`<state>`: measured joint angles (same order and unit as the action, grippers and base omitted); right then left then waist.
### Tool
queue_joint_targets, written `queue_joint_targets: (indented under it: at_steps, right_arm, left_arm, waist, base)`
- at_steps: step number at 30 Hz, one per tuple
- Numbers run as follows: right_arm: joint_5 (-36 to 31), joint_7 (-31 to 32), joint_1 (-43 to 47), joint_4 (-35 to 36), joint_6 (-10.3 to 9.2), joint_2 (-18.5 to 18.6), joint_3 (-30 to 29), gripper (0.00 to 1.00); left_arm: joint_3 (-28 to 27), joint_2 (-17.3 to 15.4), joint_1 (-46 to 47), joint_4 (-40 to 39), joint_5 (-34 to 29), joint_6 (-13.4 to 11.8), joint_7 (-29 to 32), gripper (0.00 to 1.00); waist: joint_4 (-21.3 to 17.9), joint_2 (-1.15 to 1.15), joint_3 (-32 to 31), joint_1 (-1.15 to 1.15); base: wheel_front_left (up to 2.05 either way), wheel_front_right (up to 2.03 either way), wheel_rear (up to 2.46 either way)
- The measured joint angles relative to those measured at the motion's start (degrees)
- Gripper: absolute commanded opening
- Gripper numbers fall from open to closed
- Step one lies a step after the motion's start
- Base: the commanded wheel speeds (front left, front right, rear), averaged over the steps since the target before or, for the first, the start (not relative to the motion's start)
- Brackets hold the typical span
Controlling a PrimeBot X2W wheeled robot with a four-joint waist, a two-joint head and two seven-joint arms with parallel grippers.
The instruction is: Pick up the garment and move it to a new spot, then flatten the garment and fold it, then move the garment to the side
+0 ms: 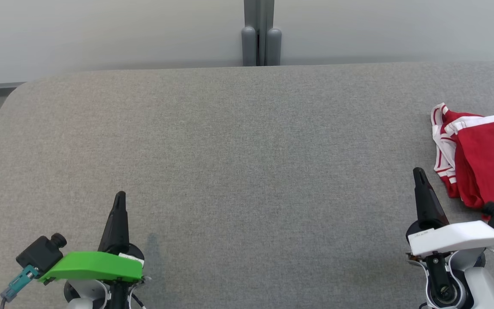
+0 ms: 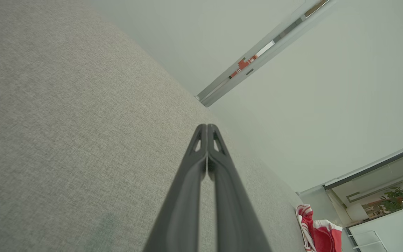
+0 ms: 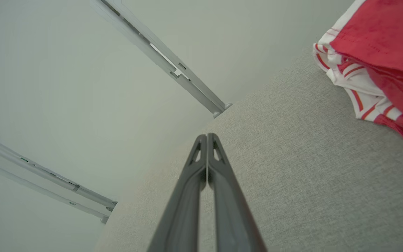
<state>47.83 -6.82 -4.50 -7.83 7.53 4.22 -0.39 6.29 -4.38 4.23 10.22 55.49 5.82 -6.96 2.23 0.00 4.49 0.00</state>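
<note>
Rightward, folded red garment (image 1: 487,159) (white-striped trim), coarse grey woven surface (image 1: 230,150)

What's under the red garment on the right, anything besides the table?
The red garment lies folded on the grey fabric table. White striped trim peeks out beneath its red top layer. Whatever the folds cover, and the part past the picture's edge, cannot be seen.

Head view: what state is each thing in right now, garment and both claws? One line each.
Red and white garment: folded, lying at the right side of the grey table, not held.
Left claw: shut, empty, over bare table surface.
Right claw: shut, empty, just left of the garment, not touching it.
</note>
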Motion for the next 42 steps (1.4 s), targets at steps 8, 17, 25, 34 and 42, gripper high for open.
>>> queue_joint_targets:
  at_steps: [8, 17, 25, 34, 42]
  right_arm:
    - [5.86, 1.26, -0.24, -0.74, 0.00, 0.09, -0.33, 0.00]
    - [12.37, 2.86, -0.37, -1.55, 0.00, 0.15, -0.77, 0.00]
    - [17.36, 4.10, -0.49, -2.22, 0.00, 0.19, -1.14, 0.00]
    - [22.80, 5.44, -0.53, -2.97, 0.00, 0.21, -1.63, 0.00]
    - [27.10, 6.59, -0.59, -3.53, -0.01, 0.21, -2.04, 0.00]
  left_arm:
    - [-1.08, -0.09, 0.07, 0.46, 5.11, 0.24, 1.37, 0.00]
    - [-2.45, -0.14, 0.24, 0.98, 10.43, 0.32, 2.87, 0.00]
    - [-3.49, -0.18, 0.30, 1.31, 14.63, 0.57, 4.01, 0.00]
    - [-4.68, -0.21, 0.51, 1.74, 19.30, 0.74, 5.38, 0.00]
    - [-5.78, -0.21, 0.59, 2.11, 22.95, 0.83, 6.48, 0.00]
  waist:
    - [-0.20, 0.00, -0.39, 0.00]
    - [-0.45, 0.00, -0.86, 0.00]
    - [-0.65, 0.00, -1.26, 0.00]
    - [-0.89, 0.00, -1.72, 0.00]
    - [-1.11, 0.00, -2.14, 0.00]
  base:
    - [0.00, 0.00, 0.00]
    - [0.00, 0.00, 0.00]
    - [0.00, 0.00, 0.00]
    - [0.00, 0.00, 0.00]
    - [0.00, 0.00, 0.00]
